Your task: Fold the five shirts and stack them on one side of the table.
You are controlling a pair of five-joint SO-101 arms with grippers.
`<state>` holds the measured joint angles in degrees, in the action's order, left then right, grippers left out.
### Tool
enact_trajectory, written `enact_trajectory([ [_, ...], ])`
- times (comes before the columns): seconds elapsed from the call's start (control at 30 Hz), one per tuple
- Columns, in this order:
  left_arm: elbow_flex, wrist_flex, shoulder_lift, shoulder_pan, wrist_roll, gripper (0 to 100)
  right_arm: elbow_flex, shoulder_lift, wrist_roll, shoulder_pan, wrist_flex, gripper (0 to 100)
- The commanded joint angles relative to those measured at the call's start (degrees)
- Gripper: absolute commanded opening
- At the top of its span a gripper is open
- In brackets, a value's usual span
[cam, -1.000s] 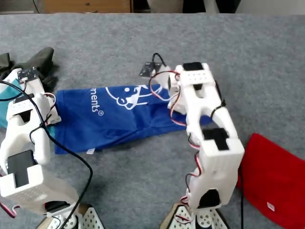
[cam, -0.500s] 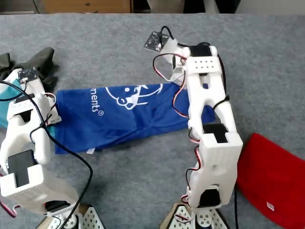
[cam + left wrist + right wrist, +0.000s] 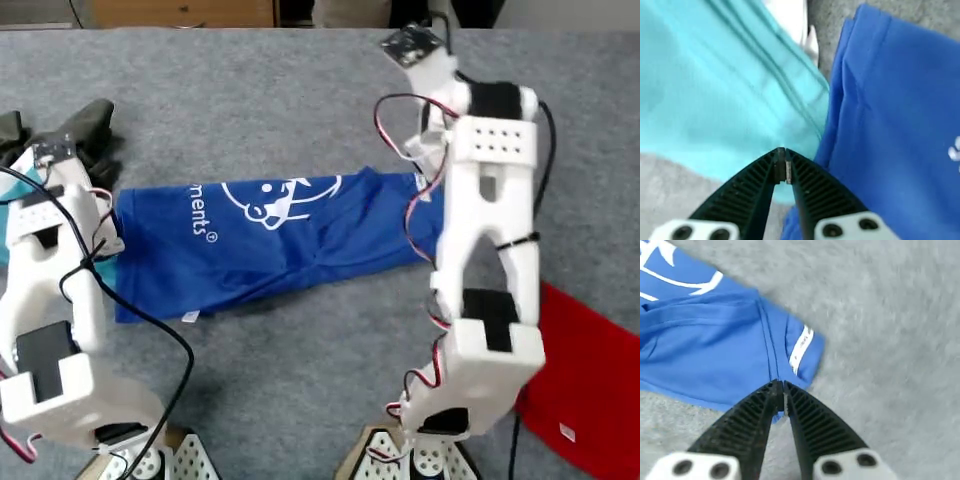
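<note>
The blue shirt (image 3: 270, 240) lies spread lengthwise across the middle of the grey table (image 3: 250, 90). My left gripper (image 3: 781, 165) sits at its 9 o'clock end, closed tip to tip with nothing visibly caught. It is over the teal shirt (image 3: 715, 90), just beside the blue edge. My right gripper (image 3: 780, 392) is pinched closed too, at the 3 o'clock end by the sleeve — whether it has any cloth I cannot tell. A red shirt (image 3: 590, 390) lies at 4 o'clock, a dark shirt (image 3: 85, 125) at 10 o'clock.
</note>
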<state>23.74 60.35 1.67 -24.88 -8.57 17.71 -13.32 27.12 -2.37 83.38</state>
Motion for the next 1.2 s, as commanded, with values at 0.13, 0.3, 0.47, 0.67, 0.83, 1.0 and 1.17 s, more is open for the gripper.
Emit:
enact_trajectory([
  [0.13, -14.59, 23.03, -4.53, 0.0, 0.09, 12, -31.6, 5.41, -7.65, -4.79, -33.05, 1.2],
  [0.3, -14.95, 24.79, -1.27, 0.0, 0.18, 22, -39.96, 5.58, -9.49, -4.79, -45.36, 1.2],
  [0.47, -16.62, 23.65, 3.82, 0.09, 1.05, 22, -38.55, 2.95, -9.49, -5.67, -45.54, 1.2],
  [0.67, -18.9, 17.76, 10.24, 0.79, 5.71, 20, -36.53, 0.92, -9.49, -5.76, -45.54, 1.2],
  [0.83, -21.54, 17.41, 12.97, 3.87, 6.24, 16, -36.53, 0.66, -9.32, -5.67, -45.45, 1.2],
  [1.0, -21.71, 16.97, 15.43, 6.51, 6.24, 15, -36.53, 0.57, -9.23, -5.41, -45.45, 1.2],
  [1.17, -21.63, 13.89, 18.33, 5.01, 6.24, 15, -36.53, 0.57, -9.14, -5.41, -45.45, 1.2],
])
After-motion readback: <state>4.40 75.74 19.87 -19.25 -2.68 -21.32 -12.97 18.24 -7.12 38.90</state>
